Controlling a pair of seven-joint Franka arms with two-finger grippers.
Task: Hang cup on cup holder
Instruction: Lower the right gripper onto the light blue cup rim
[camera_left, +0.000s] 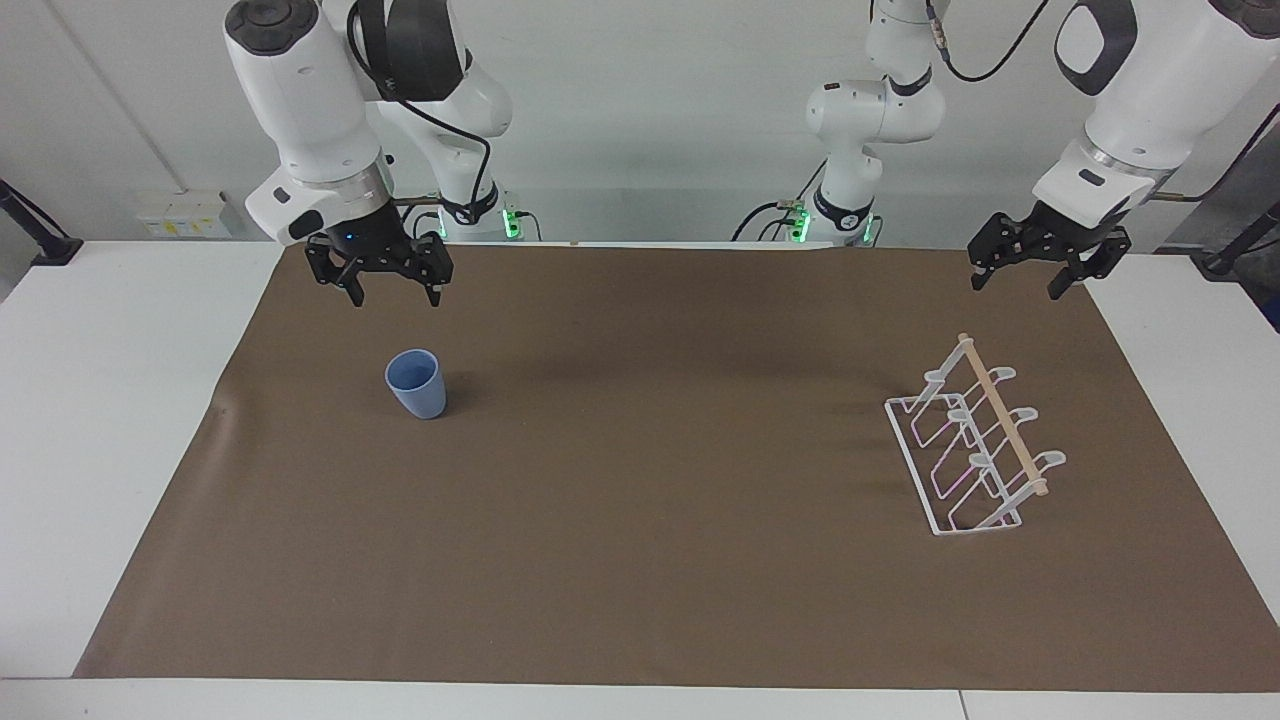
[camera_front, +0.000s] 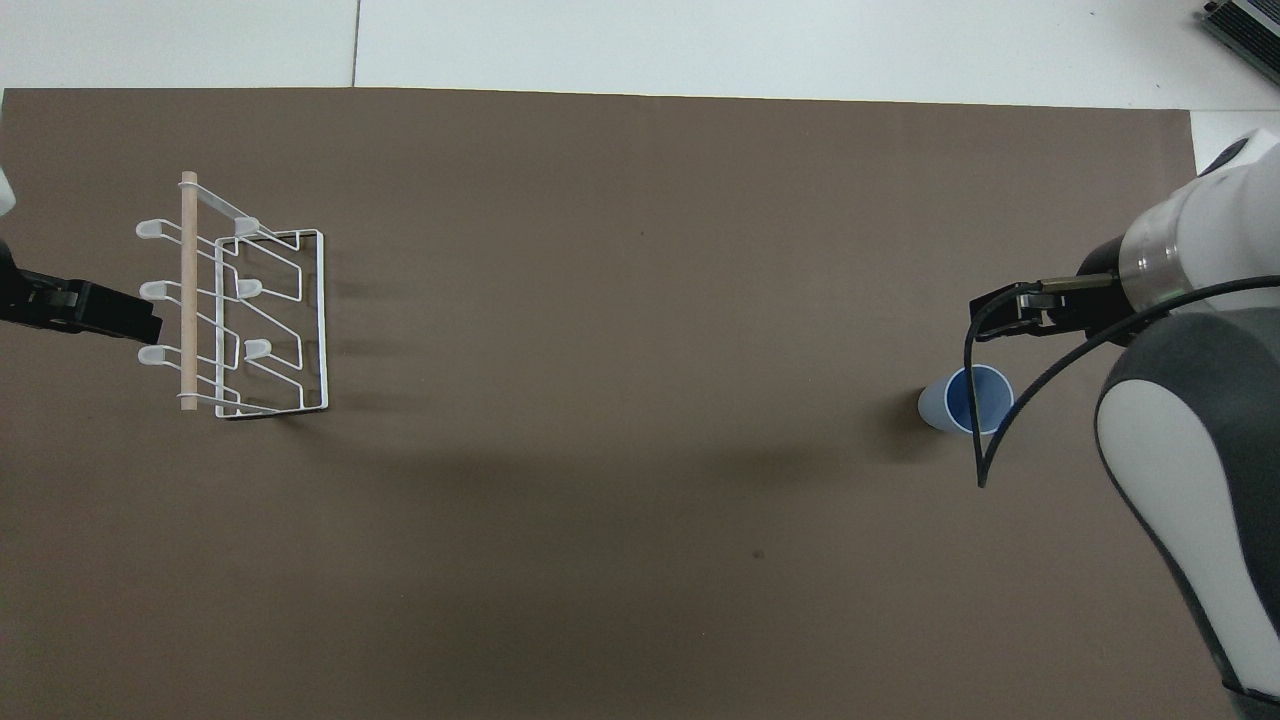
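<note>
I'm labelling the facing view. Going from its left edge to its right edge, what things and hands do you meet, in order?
Right hand, open, up over the brown mat → cup → cup holder → left hand, open, waiting up in the air. The cup holder and the left hand partly overlap crosswise.

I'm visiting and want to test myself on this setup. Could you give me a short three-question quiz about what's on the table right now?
1. True or false: the cup already hangs on the cup holder.
2. Which claw is closer to the cup? A) the left claw B) the right claw C) both equally
3. Fill in: the cup stands upright on the brown ___, its mouth facing up.

Key
1. False: the cup stands at the right arm's end of the table, the cup holder at the left arm's end, with nothing on its prongs.
2. B: the right claw is up in the air near the cup, open and empty.
3. mat
</note>
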